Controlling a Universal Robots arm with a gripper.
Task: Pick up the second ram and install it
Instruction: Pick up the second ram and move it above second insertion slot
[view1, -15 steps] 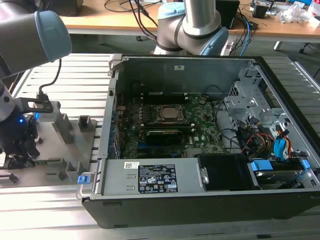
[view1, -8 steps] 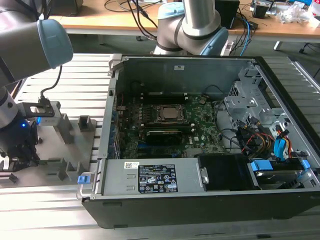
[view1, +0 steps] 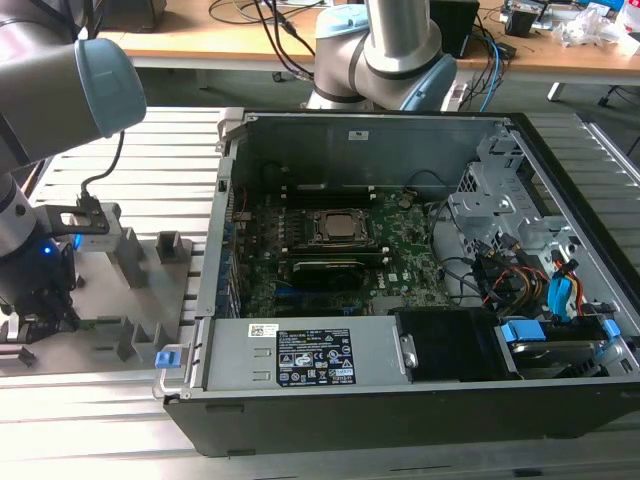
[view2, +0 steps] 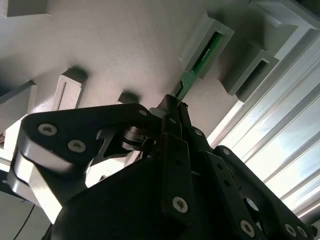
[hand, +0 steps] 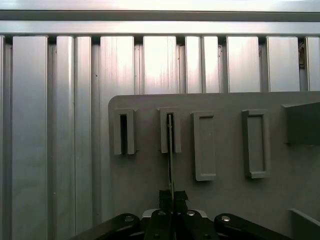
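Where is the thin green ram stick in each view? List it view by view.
Exterior view: too small to tell, near the gripper.
Second wrist view: thin green ram stick, one end in a slotted block.
First wrist view: stick edge-on, gripped.
Shared landmark: grey slotted plate.

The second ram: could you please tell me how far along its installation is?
The grasp looks done: the gripper is shut on the second ram. In hand: the stick, its far end in the slotted holder. Left: it is not yet lifted clear nor seated on the motherboard in the open case.

Open computer case (view1: 300, 420) beside grey slotted plate (view1: 105, 300).
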